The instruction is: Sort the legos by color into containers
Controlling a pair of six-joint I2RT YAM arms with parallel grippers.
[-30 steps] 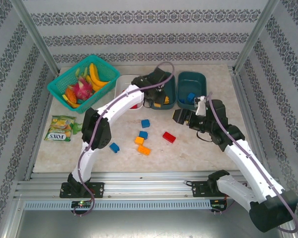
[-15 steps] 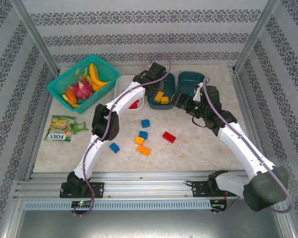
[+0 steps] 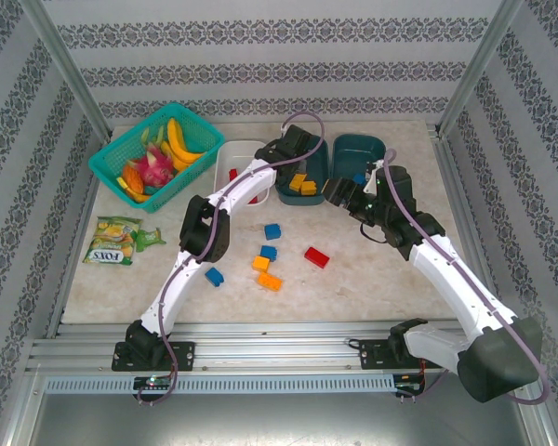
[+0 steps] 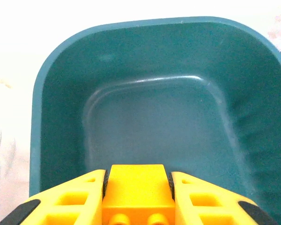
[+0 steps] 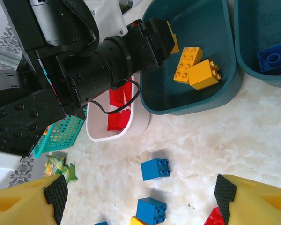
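Legos [image 3: 268, 252] part sorted: some in white tub [image 3: 237, 146], middle teal tub [image 4: 61, 93], right teal tub [image 3: 358, 139]; 6 loose on table [image 3: 372, 279]. Left gripper [image 4: 138, 187] pinches yellow brick [image 4: 138, 180] over middle teal tub; right gripper [image 5: 140, 190] spread, empty.

Three tubs are set in a row: a white tub [image 3: 225, 156], a middle teal tub [image 3: 322, 167] and a right teal tub [image 3: 358, 149]. Red bricks [image 5: 117, 110] are seen lying in the white one, two yellow bricks [image 5: 196, 68] in the middle one, and a blue brick [image 5: 273, 58] in the right one. A held yellow brick [image 4: 136, 190] is clamped over the middle tub. Six loose bricks [image 3: 268, 252] are scattered nearer (three blue, two orange-yellow, one red).
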